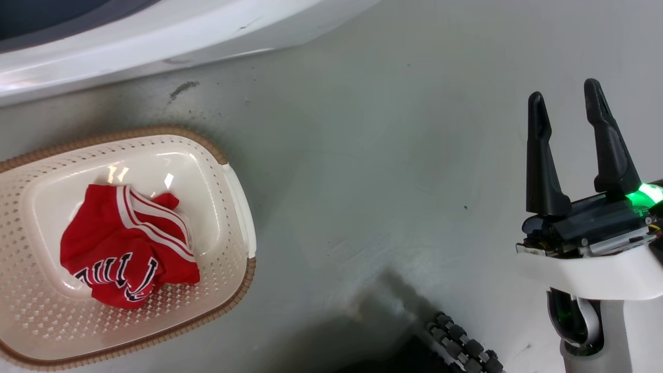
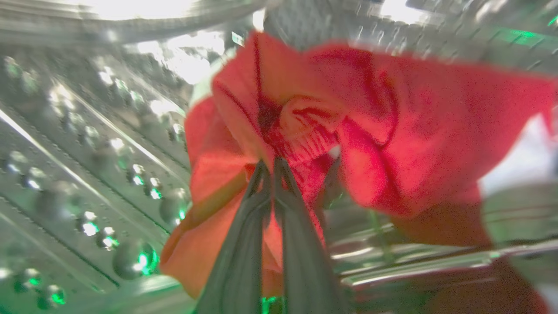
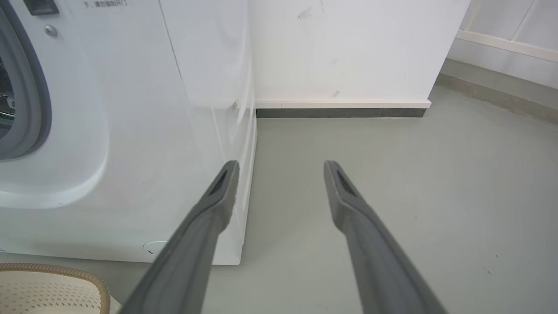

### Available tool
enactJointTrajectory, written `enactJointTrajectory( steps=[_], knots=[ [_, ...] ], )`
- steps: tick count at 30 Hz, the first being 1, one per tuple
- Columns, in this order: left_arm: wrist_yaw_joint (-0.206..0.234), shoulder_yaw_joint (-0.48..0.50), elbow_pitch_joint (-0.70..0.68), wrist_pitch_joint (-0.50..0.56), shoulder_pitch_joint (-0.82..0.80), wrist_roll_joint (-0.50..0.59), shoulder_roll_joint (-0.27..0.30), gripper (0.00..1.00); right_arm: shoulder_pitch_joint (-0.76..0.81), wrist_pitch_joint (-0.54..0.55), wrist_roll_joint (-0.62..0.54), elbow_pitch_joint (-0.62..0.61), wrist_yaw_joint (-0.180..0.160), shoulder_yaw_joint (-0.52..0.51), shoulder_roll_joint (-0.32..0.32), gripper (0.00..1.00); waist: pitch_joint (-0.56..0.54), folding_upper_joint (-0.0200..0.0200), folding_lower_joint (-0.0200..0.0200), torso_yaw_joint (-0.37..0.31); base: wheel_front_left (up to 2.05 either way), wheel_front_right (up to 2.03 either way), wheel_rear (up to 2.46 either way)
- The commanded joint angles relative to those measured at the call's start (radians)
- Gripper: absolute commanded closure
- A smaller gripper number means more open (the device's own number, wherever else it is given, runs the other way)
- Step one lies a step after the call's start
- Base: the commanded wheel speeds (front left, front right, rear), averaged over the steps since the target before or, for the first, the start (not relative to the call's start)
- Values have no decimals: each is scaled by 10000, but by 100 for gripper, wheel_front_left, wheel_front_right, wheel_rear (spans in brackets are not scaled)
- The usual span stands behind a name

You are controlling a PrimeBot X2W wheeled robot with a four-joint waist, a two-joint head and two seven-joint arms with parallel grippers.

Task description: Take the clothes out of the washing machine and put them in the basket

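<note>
Red garment [image 2: 392,131] is hanging pinched in the left gripper [image 2: 271,165] inside the drum [image 2: 87,174] — right gripper [image 1: 565,93] is gaping wide; jersey [image 1: 124,243] is lying in the basket [image 1: 239,207].

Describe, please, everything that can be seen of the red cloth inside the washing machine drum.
The red garment is plain, soft-looking fabric, without visible stripes or lettering, crumpled into deep folds. The view is blurred, so fine details are unclear. The left gripper has its two dark fingers closed on a fold near the middle; the cloth bunches around them and spreads to both sides. It is inside the perforated steel drum; whether it rests on the drum wall cannot be told.
</note>
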Motion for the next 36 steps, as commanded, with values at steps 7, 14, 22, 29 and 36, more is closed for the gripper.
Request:
enactJointTrajectory(
  steps=[7, 14, 22, 29, 36],
  knots=[
    [3, -194, -139, -1271, 349, -342, -255, 100, 55, -20, -280, 95, -7, -63, 12, 0, -806, 0, -1, 439, 0, 0, 0],
    [1, -567, -269, -2078, 809, -921, -613, 100, 106, -20, -434, 215, -7, -90, 10, 0, -1249, 0, -1, 745, 0, 0, 0],
    [2, -1056, -453, -3096, 1849, -1668, -770, 100, 221, -20, -543, 346, -7, -125, 10, 0, -1933, 0, -1, 952, 0, 0, 0],
    [2, -1390, -628, -4359, 3057, -2303, -975, 100, 501, -20, -824, 498, -7, -207, 10, 0, -2768, 0, -1, 1297, 0, 0, 0],
    [1, -1287, -832, -5646, 4429, -2997, -1345, 100, 866, -20, -1038, 652, -7, -221, 9, 0, -3723, 0, -1, 1633, 0, 0, 0]
  ],
)
